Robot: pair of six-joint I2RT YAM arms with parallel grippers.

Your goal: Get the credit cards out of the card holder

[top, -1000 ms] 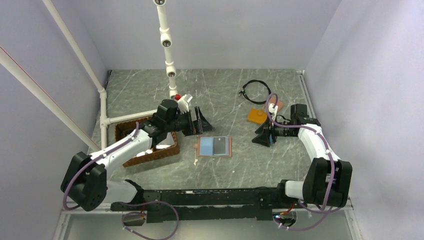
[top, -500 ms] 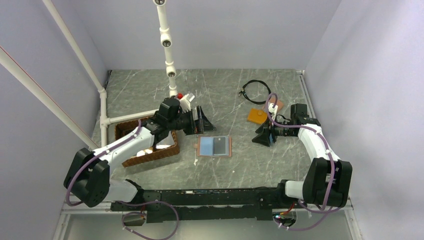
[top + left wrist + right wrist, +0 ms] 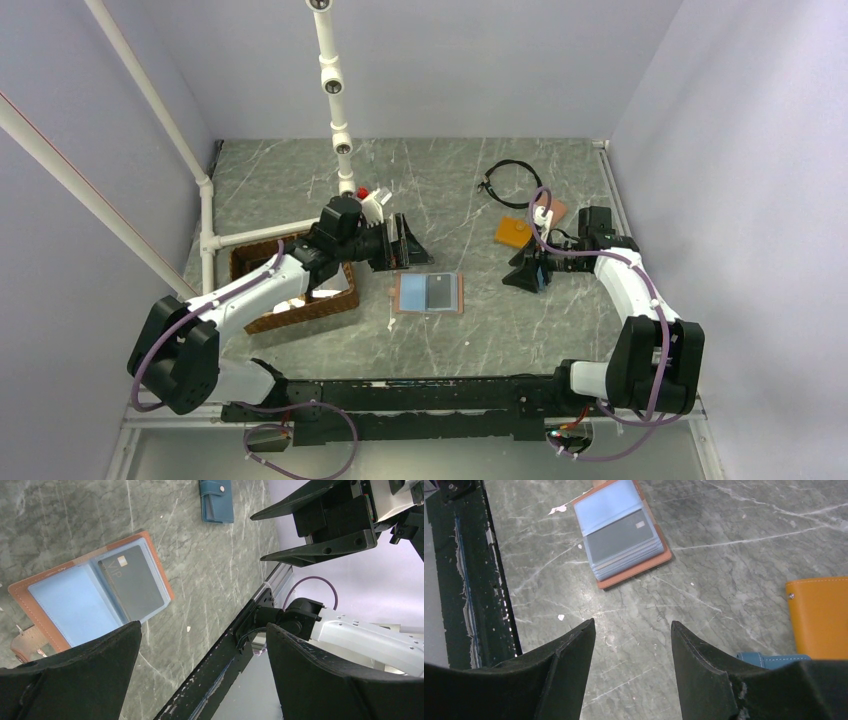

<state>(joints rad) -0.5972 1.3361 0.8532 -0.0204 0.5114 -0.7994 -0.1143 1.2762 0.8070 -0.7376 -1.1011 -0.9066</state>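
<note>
Top view: card holder point(image 3: 411, 294) lies open and flat on the table point(image 3: 450, 200), mid-workspace, between the two grippers and touching neither. One dark grey credit card point(image 3: 440, 291) sits in its right half. Left gripper point(image 3: 405, 240) hangs just beyond the holder's far edge, fingers spread, nothing in them. Right gripper point(image 3: 520, 275) is off to the holder's right, clear of it, fingers also spread and empty. Orange wallet point(image 3: 513, 232) lies just past the right gripper, with a black cable loop point(image 3: 510, 180) further back. Brown basket point(image 3: 300, 318) sits left of the holder, under the left forearm.

Left wrist view: both fingers wide apart, only table between them. Holder sits to the left, light-blue pockets facing up. The card is in the half nearer the teal wallet point(image 3: 216, 500), printed "VIP". Snap tab point(image 3: 27, 642) pokes out at the holder's opposite edge. Right gripper shows upper right, visibly open.

Right wrist view: fingers parted, bare table between them. Holder lies ahead with the card inside the top pocket, not pulled out. Several pocket layers are stacked beneath it; I can't tell whether those hold more cards. Orange wallet is at the right edge, with the teal wallet just beside it, partly hidden behind a finger.
</note>
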